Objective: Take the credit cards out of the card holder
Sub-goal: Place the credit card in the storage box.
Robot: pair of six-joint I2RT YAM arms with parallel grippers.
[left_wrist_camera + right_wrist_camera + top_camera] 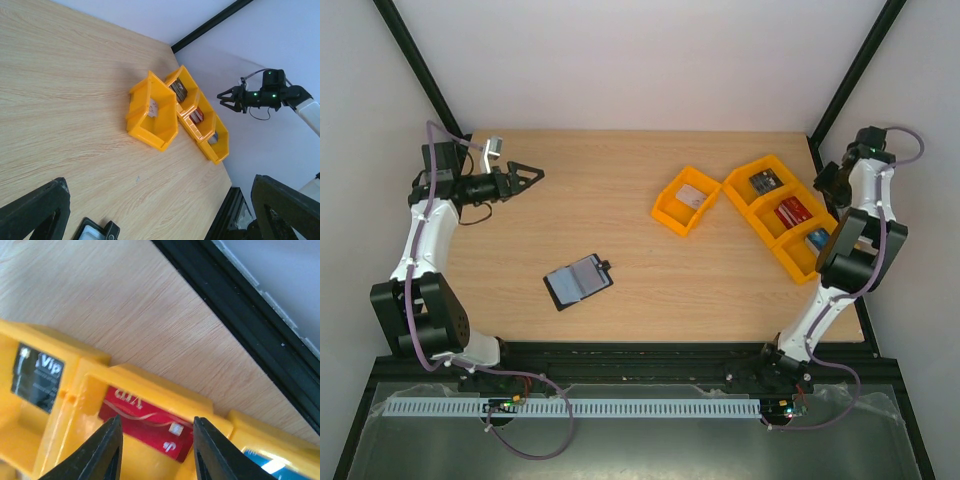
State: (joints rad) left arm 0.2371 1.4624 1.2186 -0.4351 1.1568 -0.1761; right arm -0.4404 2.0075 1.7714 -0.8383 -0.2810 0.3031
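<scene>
Right fingers point(107, 450) apart over red card point(145, 426) in orange tray point(150, 384)

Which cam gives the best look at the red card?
Right wrist: the red card is close up, pale print visible, lying in an orange bin. Top external shows it only as a small red patch; left wrist, a thin sliver.

Wooden table point(620, 200), open black card holder point(578, 281) near front, single orange tray point(669, 214), three-tray row point(739, 193) at right
</scene>
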